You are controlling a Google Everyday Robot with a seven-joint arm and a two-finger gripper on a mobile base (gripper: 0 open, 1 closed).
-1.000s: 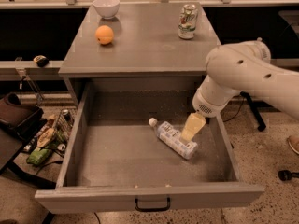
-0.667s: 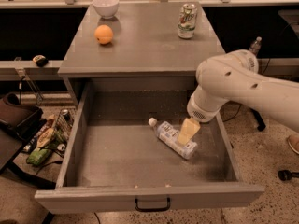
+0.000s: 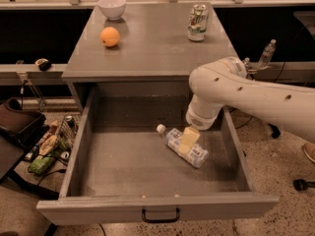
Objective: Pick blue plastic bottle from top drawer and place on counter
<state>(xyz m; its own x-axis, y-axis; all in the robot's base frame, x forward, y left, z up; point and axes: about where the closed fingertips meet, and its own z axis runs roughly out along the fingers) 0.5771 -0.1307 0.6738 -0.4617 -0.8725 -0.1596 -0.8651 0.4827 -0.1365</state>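
Note:
The blue plastic bottle [image 3: 182,146] lies on its side on the floor of the open top drawer [image 3: 157,208], right of the middle, with its white cap pointing to the back left. My gripper [image 3: 188,140] hangs from the white arm that comes in from the right and is down over the middle of the bottle; one pale yellowish finger [image 3: 188,139] shows in front of the label. The grey counter [image 3: 147,48] lies behind the drawer, above it.
On the counter stand a white bowl [image 3: 111,7] at the back left, an orange [image 3: 110,36] in front of it, and a green-and-white soda can [image 3: 197,22] at the back right. A small clear bottle [image 3: 267,53] stands far right. Bags and clutter [image 3: 44,146] lie on the floor at the left.
The arm has swung to the left and lower over the drawer. The gripper has come down closer onto the bottle's middle. The bottle has not moved.

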